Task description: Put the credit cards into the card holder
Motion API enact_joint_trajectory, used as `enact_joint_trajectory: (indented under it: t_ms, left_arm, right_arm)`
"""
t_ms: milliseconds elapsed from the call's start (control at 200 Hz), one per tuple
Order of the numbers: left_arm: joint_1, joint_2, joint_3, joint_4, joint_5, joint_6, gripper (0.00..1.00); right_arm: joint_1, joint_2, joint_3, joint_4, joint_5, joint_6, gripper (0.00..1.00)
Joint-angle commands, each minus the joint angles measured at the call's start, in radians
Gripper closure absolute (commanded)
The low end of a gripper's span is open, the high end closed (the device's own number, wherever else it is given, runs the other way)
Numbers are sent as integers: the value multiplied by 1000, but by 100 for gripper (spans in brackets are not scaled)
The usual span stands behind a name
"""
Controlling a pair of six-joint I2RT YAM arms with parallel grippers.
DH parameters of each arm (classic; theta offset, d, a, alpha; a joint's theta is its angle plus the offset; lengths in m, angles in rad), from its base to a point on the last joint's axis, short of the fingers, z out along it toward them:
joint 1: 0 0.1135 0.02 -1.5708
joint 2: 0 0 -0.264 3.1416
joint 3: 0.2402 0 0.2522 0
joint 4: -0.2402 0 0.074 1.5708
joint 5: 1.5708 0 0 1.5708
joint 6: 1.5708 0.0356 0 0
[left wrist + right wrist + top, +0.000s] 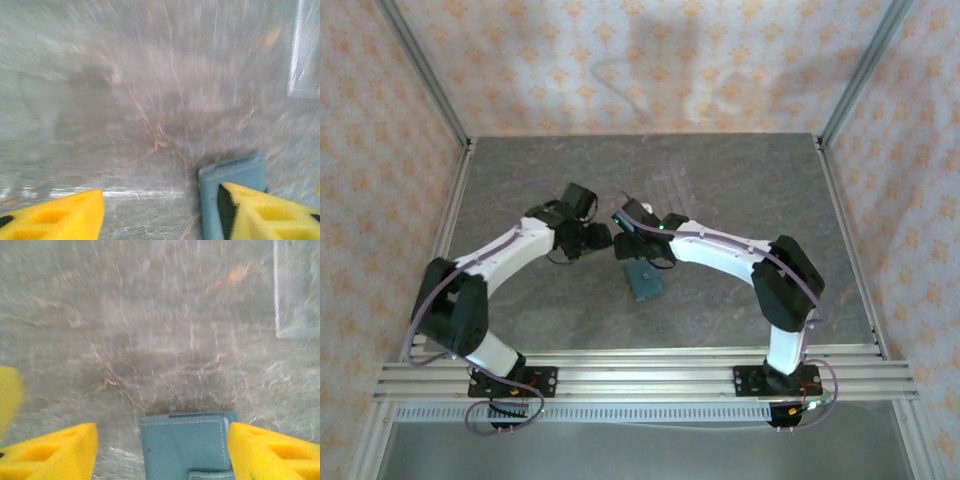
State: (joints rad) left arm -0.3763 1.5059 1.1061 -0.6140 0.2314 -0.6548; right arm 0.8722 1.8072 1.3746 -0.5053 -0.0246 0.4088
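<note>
Card holder: flat on the table, between the fingers of the right gripper, close against the right-hand finger with a gap at the other. Jaws spread wide, gripping nothing. Left gripper: jaws likewise spread, card holder partly under its right-hand finger. Clear tray: beyond the jaws, to the right.

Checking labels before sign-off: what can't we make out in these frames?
1. Wallet: right wrist, near part cut by bottom edge; contents unknowable.
2. Wallet, left wrist: part behind a yellow finger, blurred.
3. Tray: top view, too faint; cut by right edge in wrist views.
</note>
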Motion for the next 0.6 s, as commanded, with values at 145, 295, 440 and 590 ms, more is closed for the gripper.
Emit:
enact_joint_trajectory:
  t_ms: [145, 295, 440, 590]
  left_arm:
    - [59, -467, -130, 7, -570, 80, 3]
    - [60, -574, -342, 231, -1001, 157, 0]
    - [66, -507, -503, 539, -1173, 336, 0]
    - [150, -319, -574, 801, -1146, 422, 0]
  right_arm:
    - [-137, -301, -145, 61, 187, -119, 1]
    - [-260, -483, -362, 229, 452, -185, 1]
    - [-350, -618, -727, 772, 490, -560, 1]
    - [-415, -610, -995, 1221, 557, -654, 1]
